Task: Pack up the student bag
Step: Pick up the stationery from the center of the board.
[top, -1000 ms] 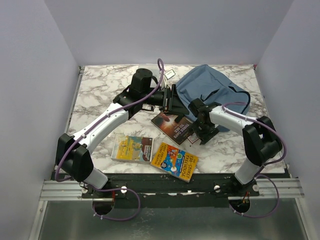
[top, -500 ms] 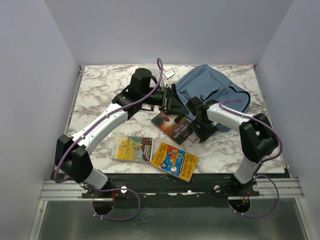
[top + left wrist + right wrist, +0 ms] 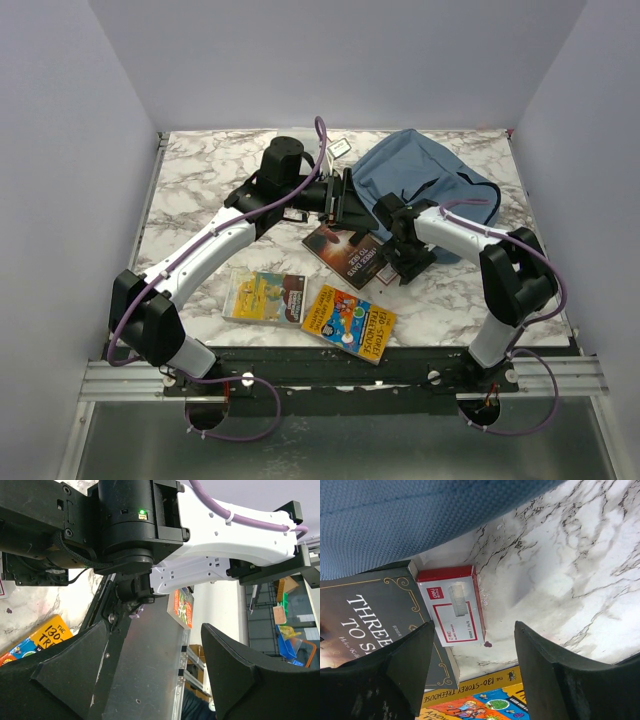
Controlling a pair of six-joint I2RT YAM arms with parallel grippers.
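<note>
The student bag point(image 3: 420, 180), soft dusty-blue fabric, lies at the back right of the marble table; its cloth fills the top of the right wrist view point(image 3: 420, 520). My left gripper point(image 3: 347, 203) is at the bag's left edge, open, with nothing between its fingers point(image 3: 155, 680). My right gripper point(image 3: 392, 262) hovers open just in front of the bag point(image 3: 475, 675). Below it lies a small red-and-white box point(image 3: 452, 612), resting against the corner of a dark book point(image 3: 375, 625). The box is left of centre between the fingers and untouched.
The dark book point(image 3: 345, 250) lies in front of the bag. A yellow "130-Storey Treehouse" book point(image 3: 350, 320) and another colourful book point(image 3: 265, 297) lie near the front edge. A small white tag point(image 3: 338, 147) sits at the back. Grey walls enclose the table.
My right gripper has barely moved. The left arm has not moved.
</note>
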